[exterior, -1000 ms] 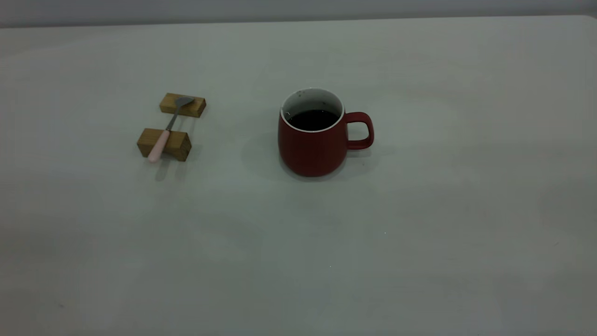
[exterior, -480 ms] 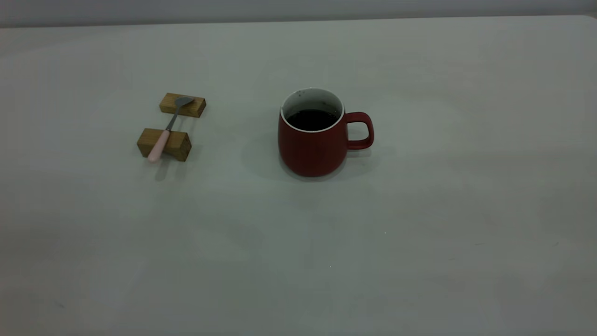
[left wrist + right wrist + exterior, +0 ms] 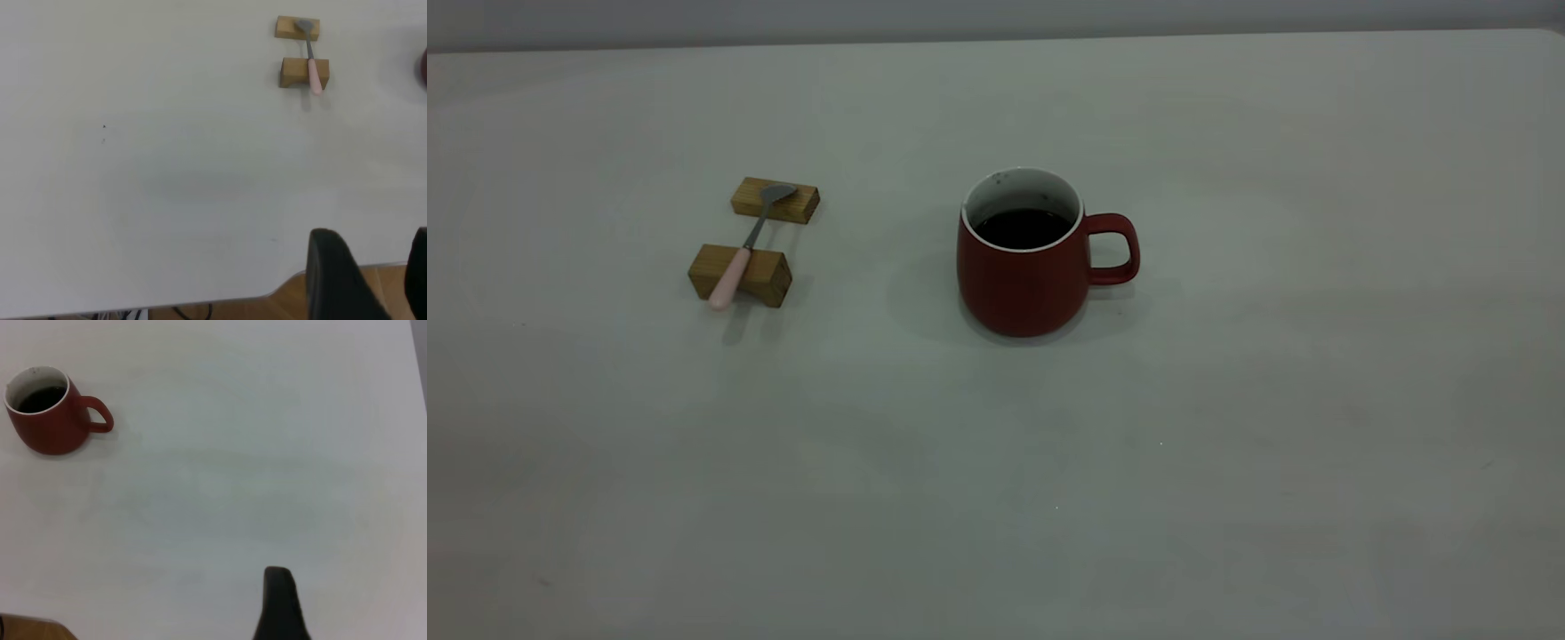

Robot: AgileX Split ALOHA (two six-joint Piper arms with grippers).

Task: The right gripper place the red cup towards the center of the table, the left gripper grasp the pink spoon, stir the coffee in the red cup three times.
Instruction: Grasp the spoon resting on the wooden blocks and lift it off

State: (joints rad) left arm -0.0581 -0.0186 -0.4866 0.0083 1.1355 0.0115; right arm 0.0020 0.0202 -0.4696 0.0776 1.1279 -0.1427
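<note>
The red cup (image 3: 1021, 276) stands upright near the middle of the table (image 3: 1227, 400), handle toward the right, with dark coffee (image 3: 1023, 228) inside. The right wrist view shows the cup (image 3: 50, 423) far off. To the cup's left, the pink spoon (image 3: 740, 253) lies across two wooden blocks, bowl on the far one. My left gripper (image 3: 373, 257) is open and empty at the table's near edge, far from the spoon (image 3: 311, 60). Only one black piece of my right gripper (image 3: 280, 603) shows, high over bare table. Neither gripper appears in the exterior view.
Two tan wooden blocks carry the spoon, the far block (image 3: 787, 206) and the near block (image 3: 760, 276). The table's edge (image 3: 200, 303) with brown floor beyond lies just below the left gripper. Wide bare tabletop surrounds the cup.
</note>
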